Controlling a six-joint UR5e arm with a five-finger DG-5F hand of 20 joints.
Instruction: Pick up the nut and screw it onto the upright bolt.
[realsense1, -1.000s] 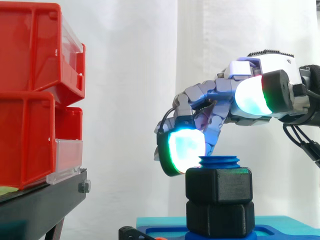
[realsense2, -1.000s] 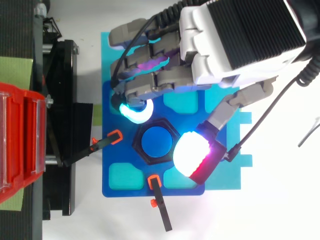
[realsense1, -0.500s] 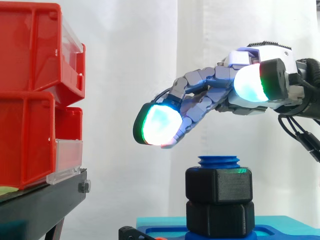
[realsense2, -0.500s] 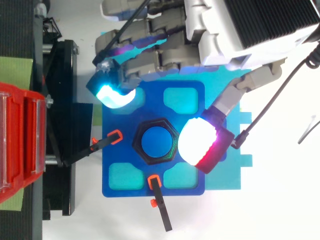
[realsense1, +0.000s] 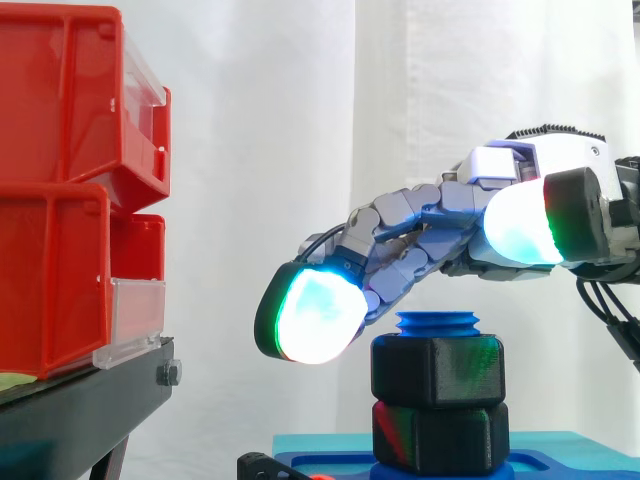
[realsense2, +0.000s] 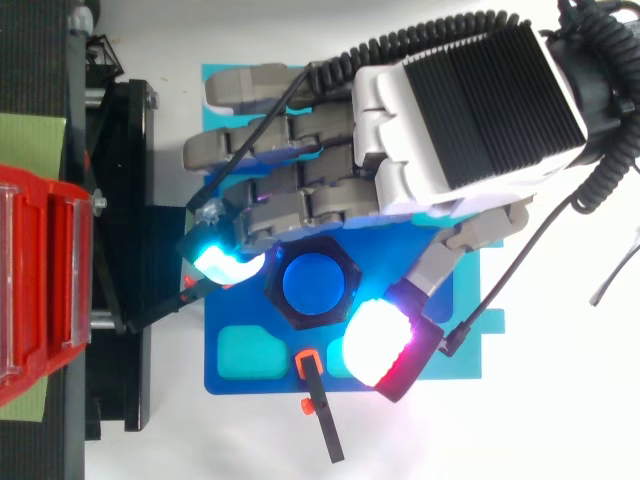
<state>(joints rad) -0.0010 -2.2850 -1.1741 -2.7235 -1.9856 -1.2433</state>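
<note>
Two black hex nuts are stacked on the upright blue bolt (realsense1: 437, 323): the upper nut (realsense1: 437, 370) sits just under the bolt's top, the lower nut (realsense1: 440, 438) rests on the blue base plate (realsense2: 260, 375). From above, the upper nut (realsense2: 311, 317) rings the bolt's round top (realsense2: 313, 286). My hand (realsense2: 470, 110) hovers over the bolt from the right, open, fingers stretched out leftward. One glowing fingertip (realsense1: 312, 318) hangs just left of the upper nut, at its top edge. The thumb's pad (realsense2: 378, 345) glows beside the nut's near-right corner. Nothing is held.
Red bins (realsense1: 70, 190) stand stacked on a black stand (realsense1: 80, 410) at the left. Two black clamps with orange tips (realsense2: 318, 410) (realsense2: 160, 308) grip the plate's edges. A light-blue sheet (realsense2: 490, 260) lies under the plate.
The fingers uncurled from beside the nut, rose and stretched out left, then came back down. The fingertip now hangs lower, close to the upper nut's left side. The nuts have not moved.
</note>
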